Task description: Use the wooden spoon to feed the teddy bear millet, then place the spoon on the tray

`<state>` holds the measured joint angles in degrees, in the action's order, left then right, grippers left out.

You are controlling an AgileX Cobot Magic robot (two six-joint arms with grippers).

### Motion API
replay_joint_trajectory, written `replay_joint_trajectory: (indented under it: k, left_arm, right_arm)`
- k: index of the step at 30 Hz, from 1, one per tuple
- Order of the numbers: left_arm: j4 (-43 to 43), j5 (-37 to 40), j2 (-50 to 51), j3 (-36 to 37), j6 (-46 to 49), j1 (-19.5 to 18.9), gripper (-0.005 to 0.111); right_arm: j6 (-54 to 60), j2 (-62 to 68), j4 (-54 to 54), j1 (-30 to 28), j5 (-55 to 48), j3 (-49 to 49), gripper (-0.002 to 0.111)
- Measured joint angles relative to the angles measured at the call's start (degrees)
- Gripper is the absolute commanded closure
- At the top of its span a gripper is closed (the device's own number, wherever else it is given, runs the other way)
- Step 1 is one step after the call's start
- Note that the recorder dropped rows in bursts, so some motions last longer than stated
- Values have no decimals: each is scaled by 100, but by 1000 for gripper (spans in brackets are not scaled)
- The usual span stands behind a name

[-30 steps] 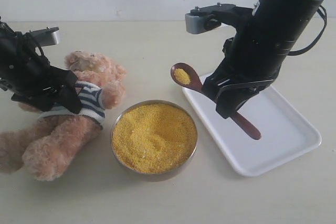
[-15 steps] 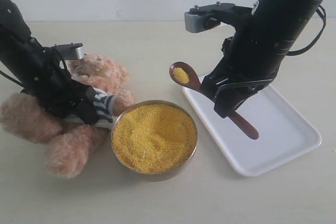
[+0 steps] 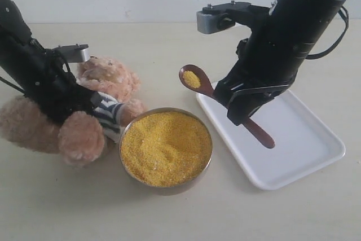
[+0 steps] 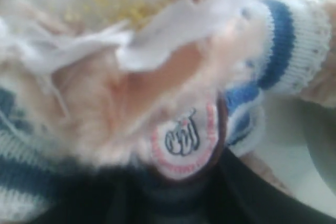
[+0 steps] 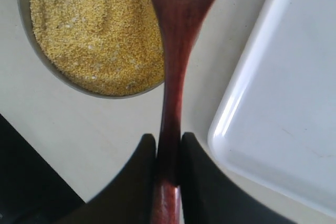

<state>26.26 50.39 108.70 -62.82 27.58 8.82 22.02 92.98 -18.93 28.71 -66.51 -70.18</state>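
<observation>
Far left: left gripper (image 3: 79, 108) clenched on the striped torso of the teddy bear (image 3: 107, 80), tilted just beside the metal bowl (image 3: 169, 189). Soft, light plush, likely to sag; best held at the torso. Centre: millet (image 3: 165, 148) filling the bowl. Right: wooden spoon (image 3: 206, 89), stiff, light, carrying loose grains, pinched mid-handle by the right gripper (image 3: 241, 108) over the left edge of the tray (image 3: 307, 134). Keep level.

The bear (image 3: 107, 86) was left of the bowl (image 3: 164, 188), just beside it. Millet (image 3: 166, 148) filled the bowl. The tray (image 3: 304, 139) lay right of the bowl, close by. The spoon (image 3: 206, 88) hung above the tray's left edge, millet in it
</observation>
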Motion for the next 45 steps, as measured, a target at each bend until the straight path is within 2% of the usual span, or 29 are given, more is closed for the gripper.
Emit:
replay_joint_trajectory:
  k: [7,14,33,35,40,41,45]
  left_arm:
    - [-183,462,-794,25,13,62,103]
    - [-183,582,-1261,52,13,61,103]
    - [-183,521,-639,56,52,61,102]
    - [-171,477,-639,56,119,61,94]
    - [-244,391,-639,56,142,61,57]
    - [-244,391,-639,56,116,61,53]
    - [-253,352,-639,65,-17,61,51]
  right_arm:
    - [48,0,0,0,150,0,109]
    - [106,0,0,0,162,0,109]
    - [193,0,0,0,176,0,109]
    - [193,0,0,0,176,0,109]
    - [193,0,0,0,202,0,109]
    - [193,0,0,0,202,0,109]
    - [214,0,0,0,215,0,109]
